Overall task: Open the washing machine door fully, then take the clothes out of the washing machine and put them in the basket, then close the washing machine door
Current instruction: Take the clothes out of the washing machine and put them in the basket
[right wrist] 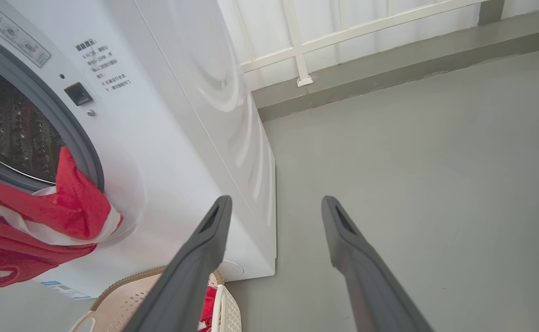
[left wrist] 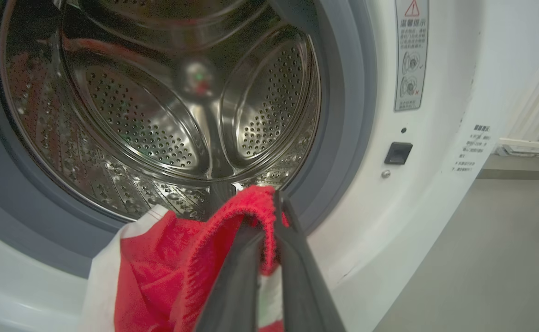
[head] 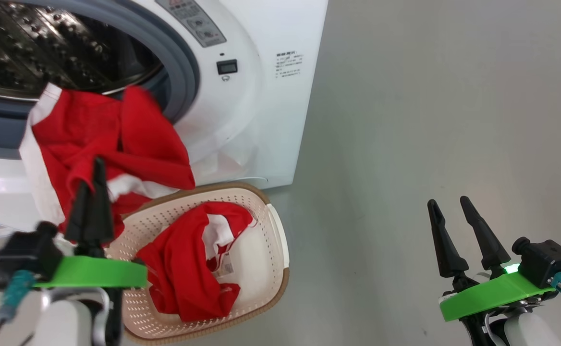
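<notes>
The white washing machine (head: 271, 120) stands with its steel drum (head: 45, 43) exposed; the washing machine door is out of view. One piece of the red clothes (head: 117, 139), with white trim, hangs out over the grey ring. My left gripper (head: 95, 168) is shut on its lower fold. The left wrist view shows red fabric (left wrist: 168, 258) pinched in the left gripper (left wrist: 276, 205) in front of the drum (left wrist: 158, 115). A second red piece (head: 179, 274) lies in the cream basket (head: 261, 230) below the opening. My right gripper (head: 448, 202) hangs open over the floor, holding nothing.
Grey floor (head: 429, 120) stretches to the right of the machine. In the right wrist view, the right gripper (right wrist: 275, 203) points past the machine's side (right wrist: 195, 115) toward a white railing (right wrist: 297, 41) above a low step. The basket (right wrist: 126, 295) sits against the machine's foot.
</notes>
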